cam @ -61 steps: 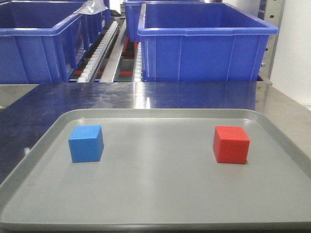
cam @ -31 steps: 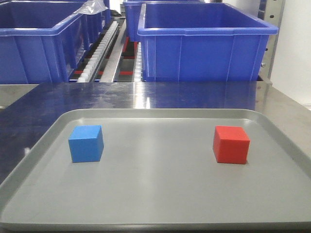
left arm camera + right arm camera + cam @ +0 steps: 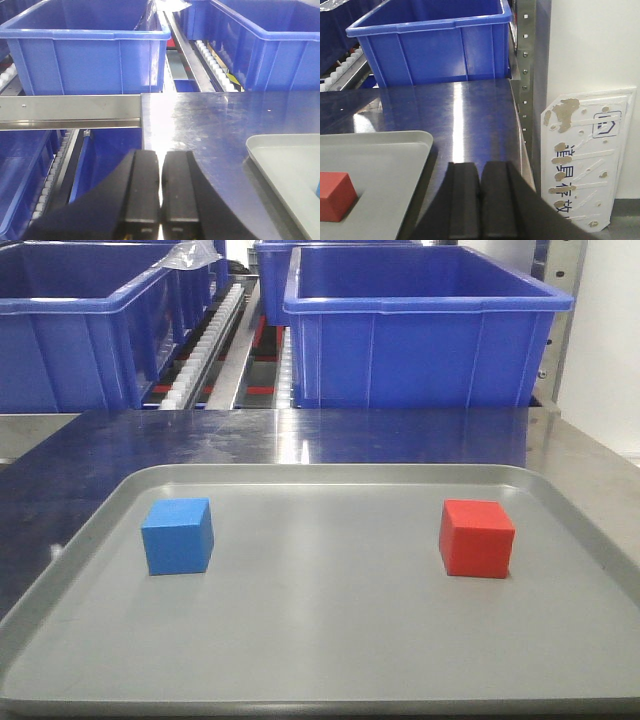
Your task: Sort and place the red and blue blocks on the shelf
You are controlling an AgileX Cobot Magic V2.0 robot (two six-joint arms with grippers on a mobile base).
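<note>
The blue block [image 3: 178, 535] rests on the left of a grey tray [image 3: 320, 640], the red block [image 3: 476, 538] on its right; both stand flat and apart. In the right wrist view the red block [image 3: 335, 195] shows at the lower left. The shelf [image 3: 232, 350], a steel rack with white rollers, runs behind the table. My left gripper [image 3: 161, 156] is shut and empty, hovering over the table's left edge beside the tray [image 3: 290, 170]. Over the table, right of the tray [image 3: 370, 175], my right gripper [image 3: 480, 167] is shut and empty too.
Large blue bins [image 3: 420, 325] [image 3: 80, 330] sit on the shelf rollers behind the steel table [image 3: 300, 435]. A shelf upright [image 3: 525, 75] and a white sign board [image 3: 585, 150] against the wall stand at the table's right edge.
</note>
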